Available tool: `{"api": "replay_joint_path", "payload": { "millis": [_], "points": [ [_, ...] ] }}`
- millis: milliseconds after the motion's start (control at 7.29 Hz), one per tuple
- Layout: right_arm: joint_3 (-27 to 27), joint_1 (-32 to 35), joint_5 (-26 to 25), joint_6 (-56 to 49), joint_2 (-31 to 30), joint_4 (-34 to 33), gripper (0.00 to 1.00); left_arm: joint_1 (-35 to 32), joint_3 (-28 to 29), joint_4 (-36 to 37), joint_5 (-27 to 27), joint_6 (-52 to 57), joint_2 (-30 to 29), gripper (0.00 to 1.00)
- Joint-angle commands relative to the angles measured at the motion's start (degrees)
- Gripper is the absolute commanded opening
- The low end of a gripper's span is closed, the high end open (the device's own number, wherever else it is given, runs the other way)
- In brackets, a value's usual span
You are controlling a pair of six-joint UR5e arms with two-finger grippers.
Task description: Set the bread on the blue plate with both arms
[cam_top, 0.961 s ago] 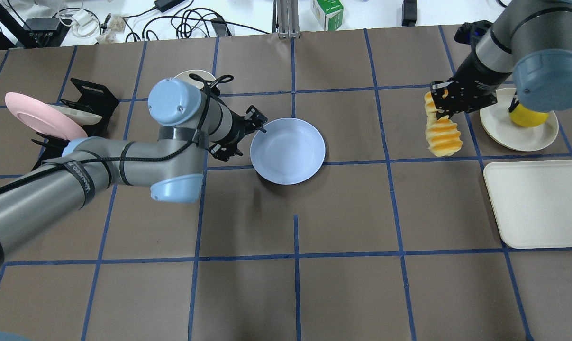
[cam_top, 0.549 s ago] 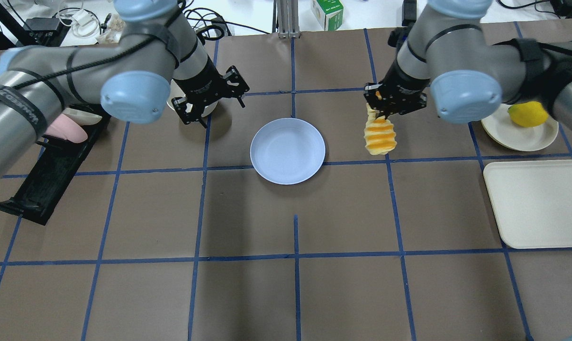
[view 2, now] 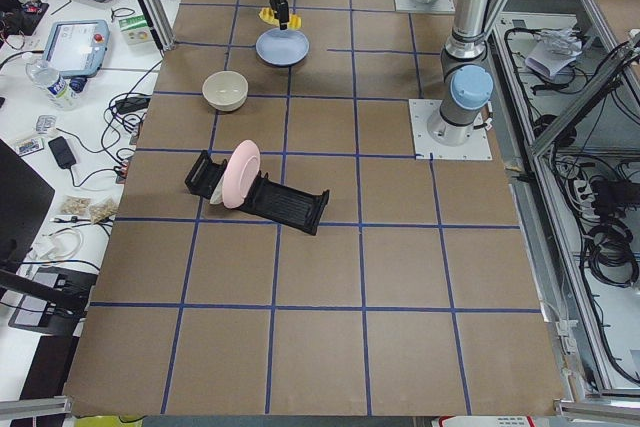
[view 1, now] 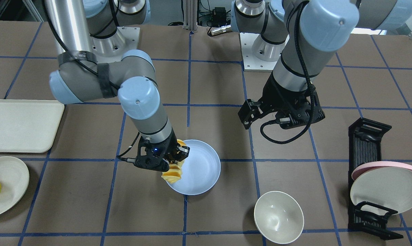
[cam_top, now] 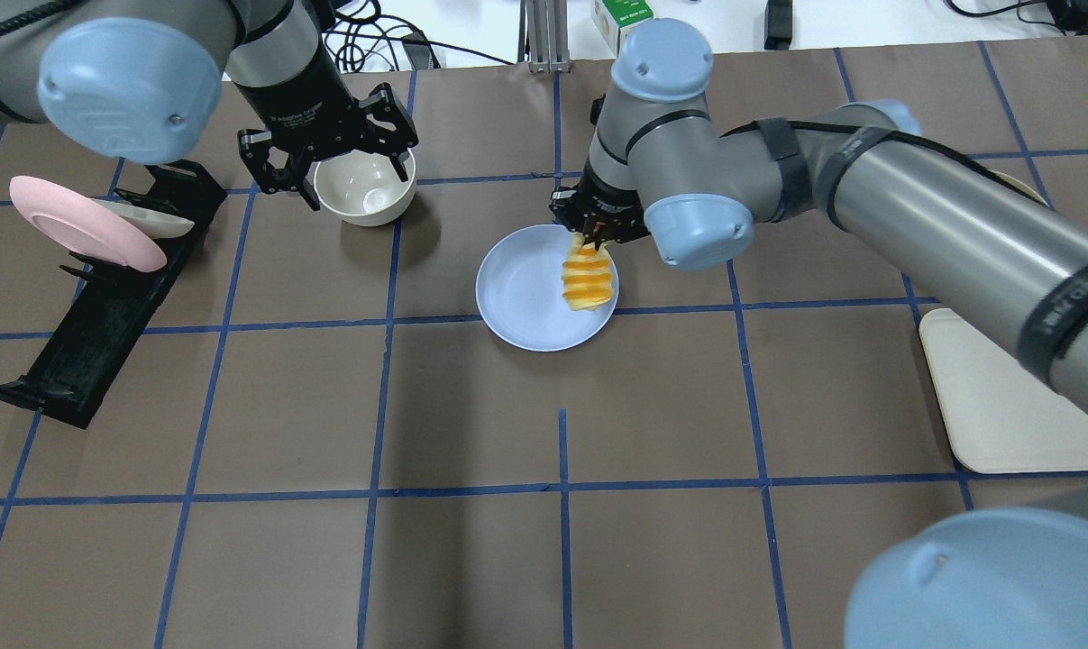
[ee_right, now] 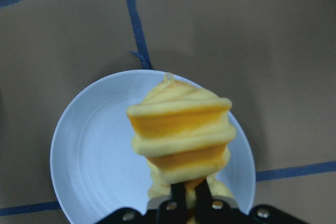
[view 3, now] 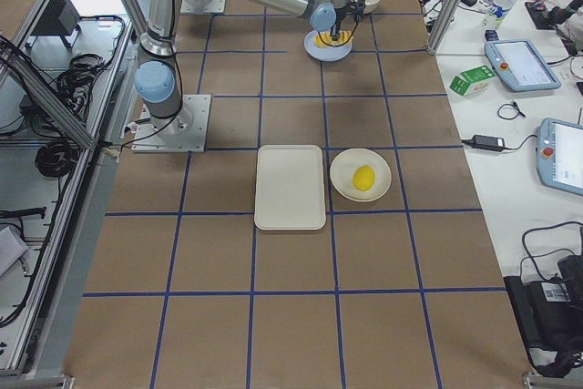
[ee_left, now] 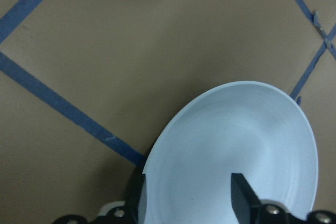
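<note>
Above the blue plate [cam_top: 518, 297], the right pincer [cam_top: 594, 238] clenched the bread [cam_top: 589, 283]; the left pincer [cam_top: 334, 168] hung released.

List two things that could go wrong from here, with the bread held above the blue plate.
1. The right gripper pinches the bread by one end, and it hangs over the plate, inside the rim; released too high, it may topple off the plate.
2. The left gripper, jaws open, hangs above the bowl; a careless descent could knock it.
</note>
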Motion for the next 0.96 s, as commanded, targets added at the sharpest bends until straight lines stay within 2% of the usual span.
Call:
{"api": "replay_joint_path", "payload": {
  "millis": [0,137,275,412,686,824],
  "points": [
    [-0.22,2.13,-0.02,2.23,3.38,-1.81,0.13,-0.46,0.87,-2.33,1.37,0.46,2.37,1.00],
    [-0.55,2.13,0.07,2.75,4.87,-1.64,0.50,-0.47,0.61,-2.16,2.68,0.90,3.17,1.00],
    [-0.73,2.39,-0.02,3.02,5.24,-2.68,0.99,-0.38,0.52,-1.63,2.61,1.60,3.09,1.00],
    [-1.52,2.13,-0.02,2.94,4.72,-3.04,1.00,-0.03,0.43,-1.54,2.00,5.96,3.27,1.00],
    [-6.33,1.00,-0.81,1.62,4.10,-1.65,1.00,-0.20,0.43,-1.63,2.34,6.62,3.00,1.00],
    [-9.84,-1.62,-0.90,-0.04,2.44,4.19,1.00,-0.20,0.26,-1.72,2.61,6.79,3.09,1.00]
  ]
}}
